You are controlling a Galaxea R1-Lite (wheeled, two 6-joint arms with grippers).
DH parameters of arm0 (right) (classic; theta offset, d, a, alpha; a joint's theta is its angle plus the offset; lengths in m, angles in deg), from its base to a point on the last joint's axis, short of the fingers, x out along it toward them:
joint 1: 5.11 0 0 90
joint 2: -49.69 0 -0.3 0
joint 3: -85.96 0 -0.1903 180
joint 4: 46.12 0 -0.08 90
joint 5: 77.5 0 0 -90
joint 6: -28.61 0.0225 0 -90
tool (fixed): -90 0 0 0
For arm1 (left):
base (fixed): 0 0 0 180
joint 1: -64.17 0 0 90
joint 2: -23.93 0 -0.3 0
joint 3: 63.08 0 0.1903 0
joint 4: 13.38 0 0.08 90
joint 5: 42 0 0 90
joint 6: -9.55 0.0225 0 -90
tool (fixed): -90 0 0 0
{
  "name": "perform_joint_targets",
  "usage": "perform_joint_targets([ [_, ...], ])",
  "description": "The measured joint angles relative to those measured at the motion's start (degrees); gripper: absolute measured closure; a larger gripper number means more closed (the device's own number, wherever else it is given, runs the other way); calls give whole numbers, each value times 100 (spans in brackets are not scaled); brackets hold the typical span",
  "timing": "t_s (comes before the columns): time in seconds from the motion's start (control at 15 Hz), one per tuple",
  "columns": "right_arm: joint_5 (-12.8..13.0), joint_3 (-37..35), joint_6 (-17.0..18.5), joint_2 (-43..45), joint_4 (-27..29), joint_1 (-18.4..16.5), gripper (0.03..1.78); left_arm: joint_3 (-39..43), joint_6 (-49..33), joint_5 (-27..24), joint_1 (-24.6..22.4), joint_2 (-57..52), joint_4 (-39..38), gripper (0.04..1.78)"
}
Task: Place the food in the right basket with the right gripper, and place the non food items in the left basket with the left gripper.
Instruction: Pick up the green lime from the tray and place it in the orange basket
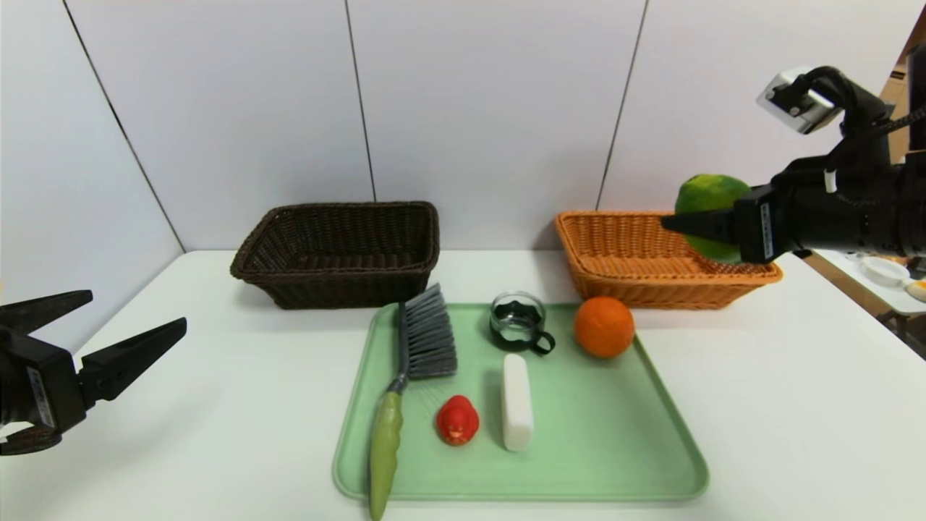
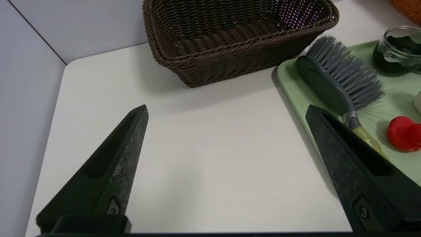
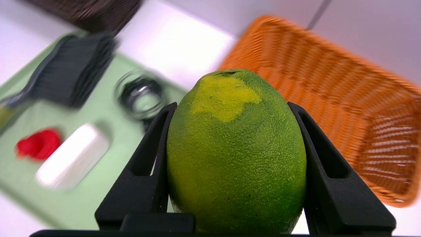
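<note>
Holding green fruit [image 3: 236, 154], right gripper [image 1: 687, 224] jaws pinching it above right basket [image 1: 629, 268] (2 o'clock); left gripper [image 2: 227, 112] jaws spread, parked.

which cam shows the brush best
The left wrist view: the brush is close and sharp there, bristles and dark back clear, though its handle is cut by a pincer finger. The head view shows the whole brush, smaller. The right wrist view gives a blur.

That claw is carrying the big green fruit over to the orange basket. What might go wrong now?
The right gripper pinches the rounded green fruit only at its sides, so it may slip out. Held above the orange basket, near its rim, it might bounce out when released, perhaps onto the orange nearby.
</note>
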Motion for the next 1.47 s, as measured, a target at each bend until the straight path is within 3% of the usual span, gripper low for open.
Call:
perform_joint_targets([
  [0.27,10,422,245,-628,-456,-764,77,30,-28,1,0,-59,0,13],
  [0.67,151,1340,251,-2100,-513,-1426,77,57,-90,0,0,-116,2,13],
  [1.0,390,2197,234,-3255,-423,-1703,77,116,-101,1,0,-162,2,13],
  [1.47,495,2406,232,-4002,-494,-1743,77,160,-171,1,0,-201,0,13],
])
